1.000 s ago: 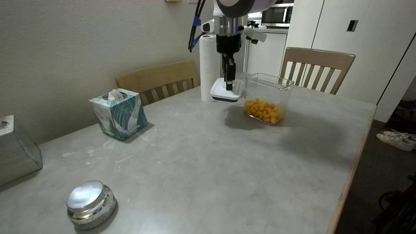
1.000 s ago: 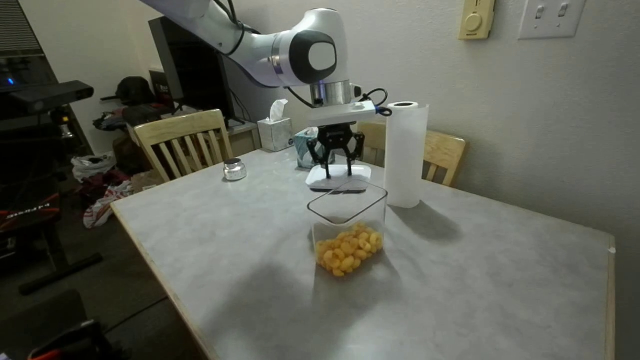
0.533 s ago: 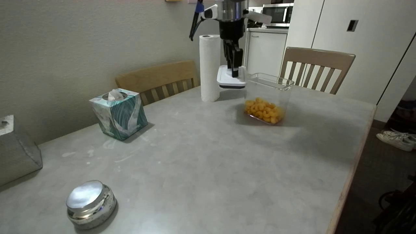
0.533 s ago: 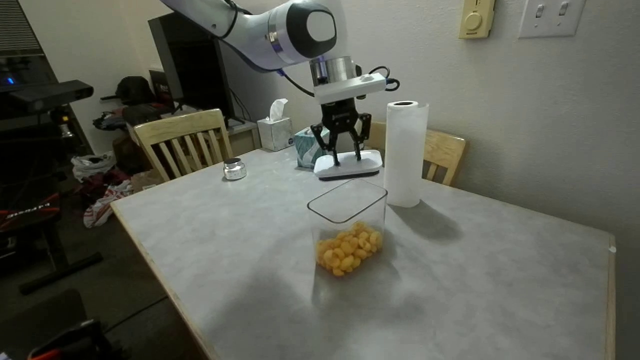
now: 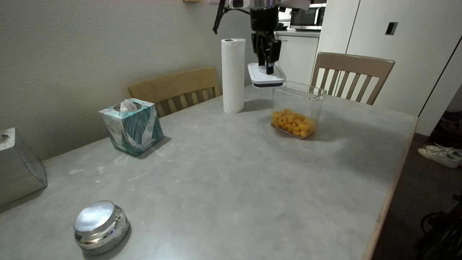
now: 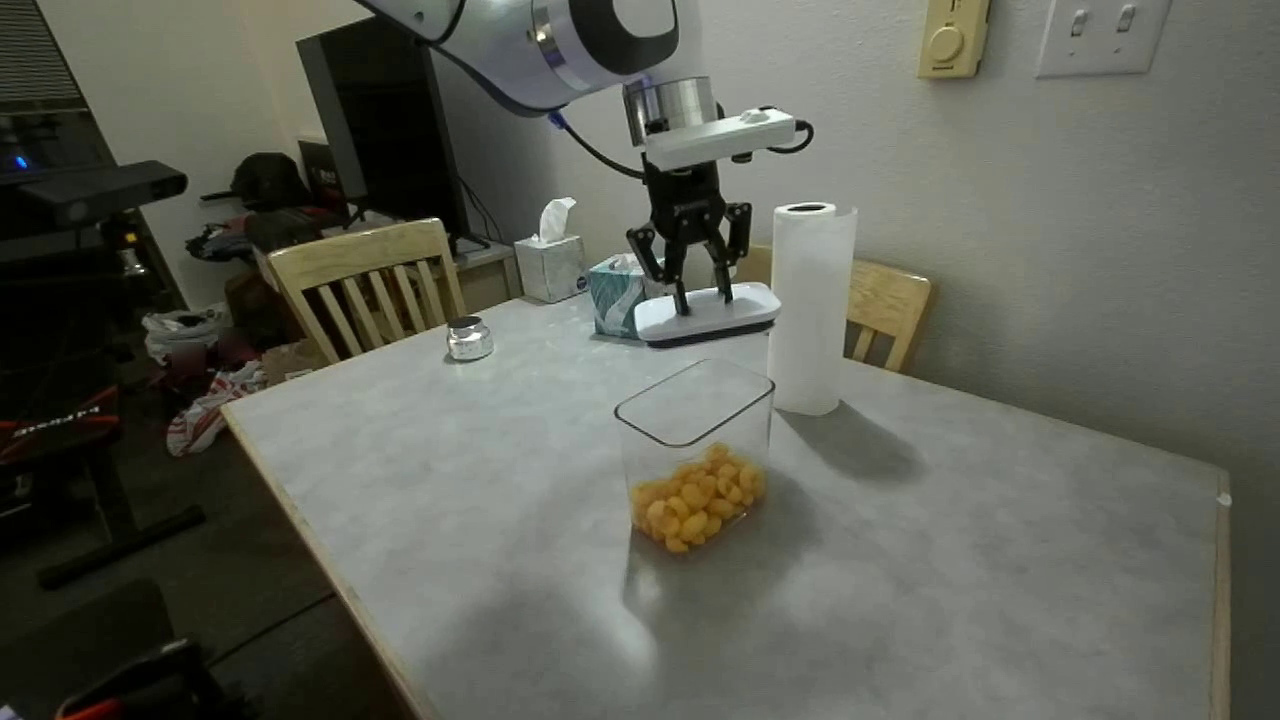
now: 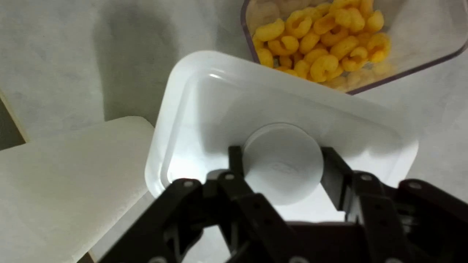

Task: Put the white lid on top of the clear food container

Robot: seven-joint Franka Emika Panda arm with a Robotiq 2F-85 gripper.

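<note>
The white lid (image 5: 259,76) hangs in the air in my gripper (image 5: 266,68), at about rim height or a little above, to one side of the clear food container (image 5: 314,103). In an exterior view the lid (image 6: 660,322) is slightly tilted, behind and above the open container (image 6: 680,443), with my gripper (image 6: 704,302) over it. In the wrist view both fingers of the gripper (image 7: 282,157) press on the lid's round centre button. There the lid (image 7: 226,106) covers one corner of the container (image 7: 413,67), which holds yellow-orange pieces and stands upright on the table.
A tall paper-towel roll (image 5: 232,76) stands close beside the lid; it also shows in the wrist view (image 7: 73,190). A teal tissue box (image 5: 133,126), a grey tissue box (image 6: 552,268) and a shiny metal jar (image 5: 101,227) stand farther off. Chairs surround the table.
My gripper has risen with the lid still in it and moved toward the container, and the lid has become slightly tilted. The container has not moved.
</note>
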